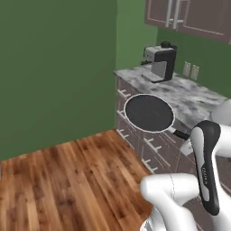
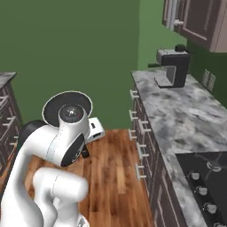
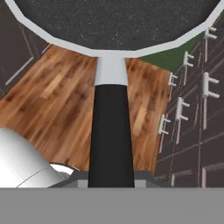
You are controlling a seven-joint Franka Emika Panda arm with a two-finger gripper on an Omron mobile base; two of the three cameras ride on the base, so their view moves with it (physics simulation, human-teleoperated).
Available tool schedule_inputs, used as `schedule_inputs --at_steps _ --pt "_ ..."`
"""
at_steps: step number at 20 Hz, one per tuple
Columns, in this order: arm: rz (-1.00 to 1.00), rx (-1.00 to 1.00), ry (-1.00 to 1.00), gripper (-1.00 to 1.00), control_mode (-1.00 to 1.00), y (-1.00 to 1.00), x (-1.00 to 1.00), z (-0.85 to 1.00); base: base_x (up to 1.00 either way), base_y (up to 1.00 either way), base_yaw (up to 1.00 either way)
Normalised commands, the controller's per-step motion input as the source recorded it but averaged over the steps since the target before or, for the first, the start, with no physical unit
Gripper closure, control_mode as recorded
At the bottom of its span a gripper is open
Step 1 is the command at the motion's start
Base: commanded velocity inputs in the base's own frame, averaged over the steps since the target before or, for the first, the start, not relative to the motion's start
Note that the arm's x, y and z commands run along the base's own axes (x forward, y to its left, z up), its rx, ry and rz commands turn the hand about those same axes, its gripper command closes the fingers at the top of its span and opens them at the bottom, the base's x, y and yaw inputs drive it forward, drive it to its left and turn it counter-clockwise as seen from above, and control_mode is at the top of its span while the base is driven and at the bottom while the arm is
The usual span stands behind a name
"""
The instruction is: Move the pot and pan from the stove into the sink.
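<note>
Hanging pan (image 1: pixel 149 113) beside drawer fronts (image 1: pixel 151 149)

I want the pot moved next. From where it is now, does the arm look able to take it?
Probably not: the tool is shut on the pan handle, held over the wooden floor.

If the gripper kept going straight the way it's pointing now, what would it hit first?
The gripper is shut on the pan by its handle, so the pan leads. Beyond it lies the wood floor, beside the drawer fronts; probably the floor first, though depth is unclear.
</note>
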Motion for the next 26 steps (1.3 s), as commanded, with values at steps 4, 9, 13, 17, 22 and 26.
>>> schedule_inputs --at_steps 4,9,13,17,22,26 --pt "0.0 0.0 0.0 1.0 1.0 0.0 0.0 0.0 -0.09 0.0 0.5" --pt "0.0 0.0 0.0 1.0 1.0 0.0 0.0 0.0 -0.08 0.0 0.5" --pt "0.0 0.0 0.0 1.0 1.0 0.0 0.0 0.0 -0.06 0.0 0.5" --pt "0.0 0.0 0.0 1.0 1.0 0.0 0.0 0.0 -0.05 0.0 0.5" --pt "0.0 0.0 0.0 1.0 1.0 0.0 0.0 0.0 -0.05 0.0 0.5" --pt "0.0 0.0 0.0 1.0 1.0 0.0 0.0 0.0 -0.05 0.0 0.5"
